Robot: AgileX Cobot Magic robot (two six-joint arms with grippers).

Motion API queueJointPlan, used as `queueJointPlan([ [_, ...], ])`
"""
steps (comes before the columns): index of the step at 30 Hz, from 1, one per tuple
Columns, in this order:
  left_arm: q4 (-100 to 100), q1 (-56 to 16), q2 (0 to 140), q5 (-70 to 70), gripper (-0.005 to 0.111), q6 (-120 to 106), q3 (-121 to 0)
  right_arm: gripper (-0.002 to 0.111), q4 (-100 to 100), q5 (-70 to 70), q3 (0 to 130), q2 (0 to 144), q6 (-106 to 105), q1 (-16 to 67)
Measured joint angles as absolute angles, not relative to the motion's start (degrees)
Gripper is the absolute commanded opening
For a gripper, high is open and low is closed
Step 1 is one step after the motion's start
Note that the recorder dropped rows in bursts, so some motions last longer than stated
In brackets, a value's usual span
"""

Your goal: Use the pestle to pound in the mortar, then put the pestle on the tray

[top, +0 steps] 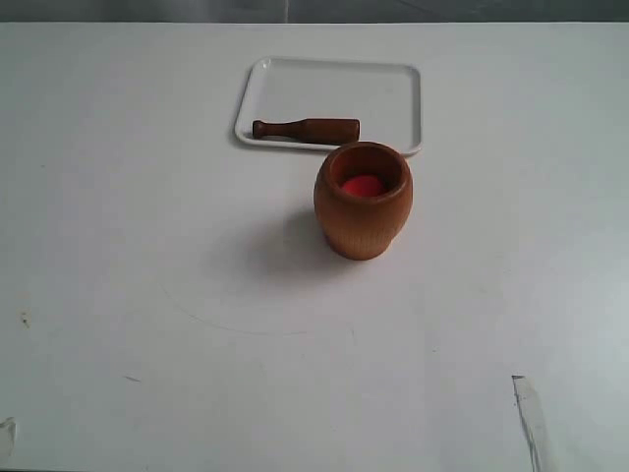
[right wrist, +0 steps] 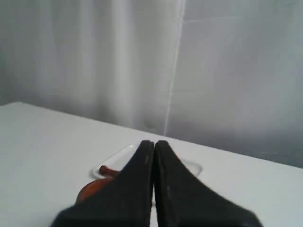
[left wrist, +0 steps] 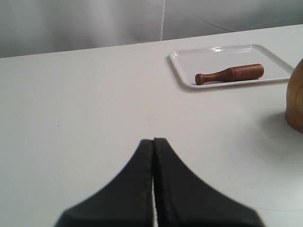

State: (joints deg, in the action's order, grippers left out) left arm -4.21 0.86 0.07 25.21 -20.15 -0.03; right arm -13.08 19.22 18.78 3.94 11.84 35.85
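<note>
The left gripper [left wrist: 154,140] and right gripper [right wrist: 154,142] are held clenched, empty; the mortar [right wrist: 89,190] is largely hidden behind the right one.

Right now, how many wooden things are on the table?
2. A stick lies flat inside the white tray, along its near edge. A fat cup stands upright on the table just in front of that tray. I see no other wooden things.

- The white tray [top: 393,84] lies at the far middle of the white table [top: 128,246].
- The pestle [top: 307,129] lies flat along the tray's near edge, knob end pointing left.
- The mortar [top: 362,221] stands upright just before the tray, with something red [top: 363,186] inside.
</note>
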Motion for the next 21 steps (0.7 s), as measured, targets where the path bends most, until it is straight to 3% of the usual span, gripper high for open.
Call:
queueJointPlan([
  [14, -4.21, 0.86, 0.07, 25.21, 0.000, -20.15, -0.03, 0.000, -8.33, 21.57, 17.54, 0.00, 12.08, 10.04],
  [21, -4.21, 0.86, 0.07, 25.21, 0.000, -20.15, -0.03, 0.000, -6.83, 20.88, 17.12, 0.09, 12.12, 5.58],
])
